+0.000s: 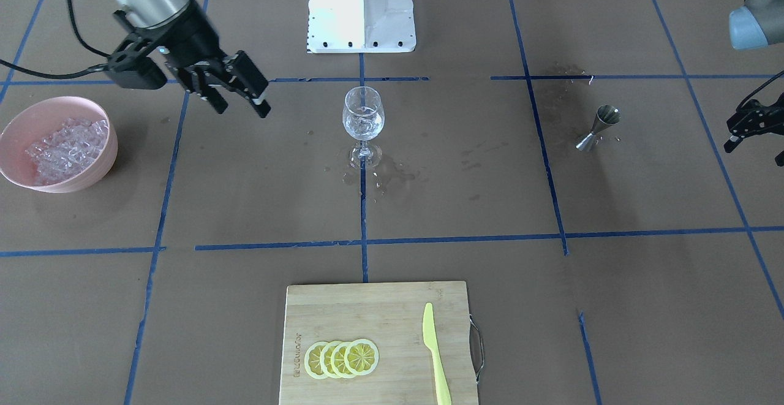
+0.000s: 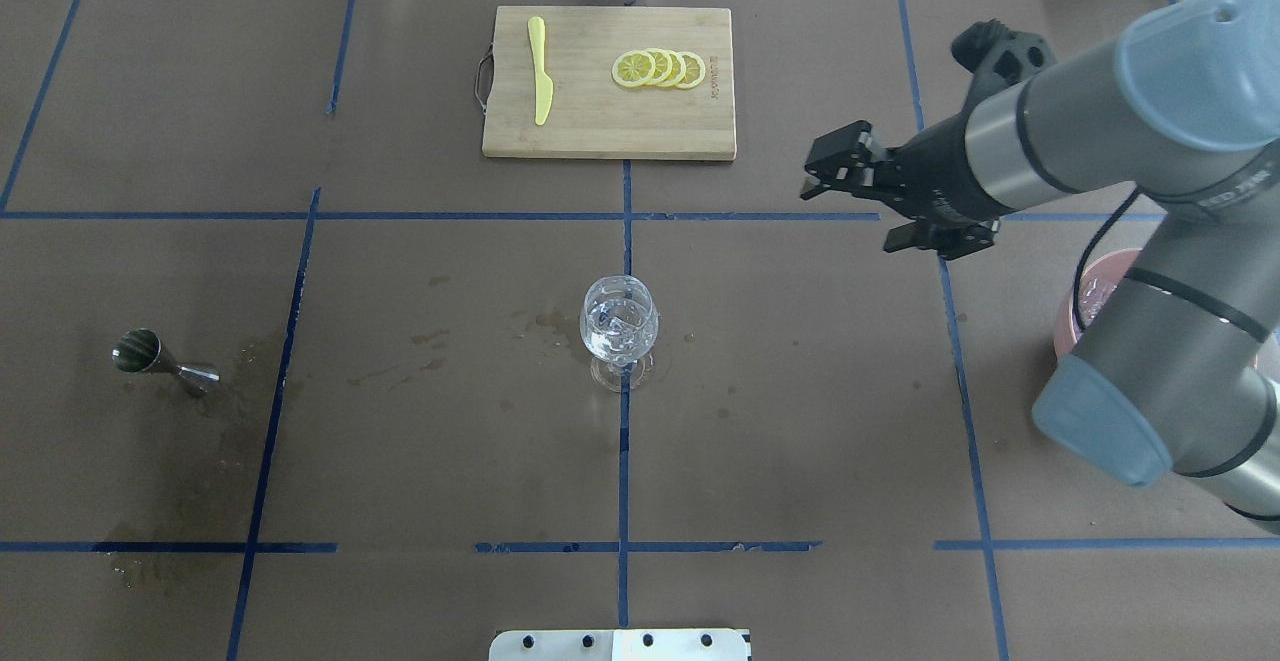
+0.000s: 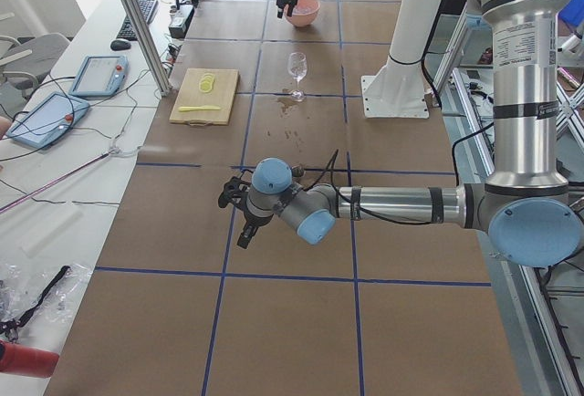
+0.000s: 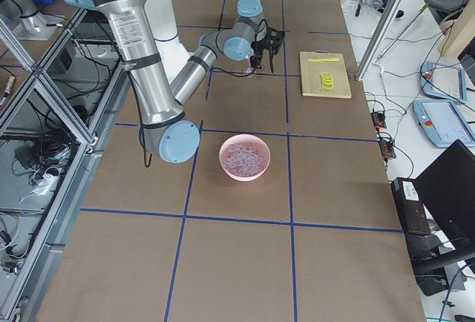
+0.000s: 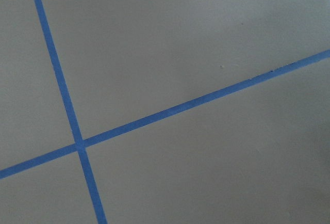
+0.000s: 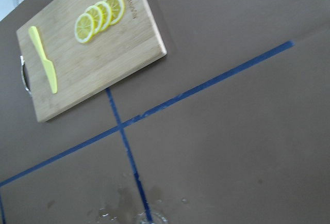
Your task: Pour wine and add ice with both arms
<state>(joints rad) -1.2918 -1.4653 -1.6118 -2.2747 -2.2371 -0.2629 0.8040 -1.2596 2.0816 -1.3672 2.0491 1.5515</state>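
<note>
Robotics lab with a taped test bench

The table [image 2: 800, 421] is covered in brown paper and marked into a grid with blue tape [image 2: 624, 501]. Two industrial arms work over it, the left arm [image 3: 401, 203] and the right arm [image 4: 145, 77], near a white pedestal [image 1: 361, 13]. Aluminium frame posts [image 3: 137, 22] edge the bench. On a white side counter [image 3: 55, 223] lie a teach pendant [image 3: 98, 74], a second pendant [image 3: 41, 119], a keyboard [image 3: 146, 11], a mouse [image 3: 119, 45] and loose cables [image 3: 64, 172]. Beside the table, more wiring sits inside an open metal frame [image 4: 44, 107].
</note>
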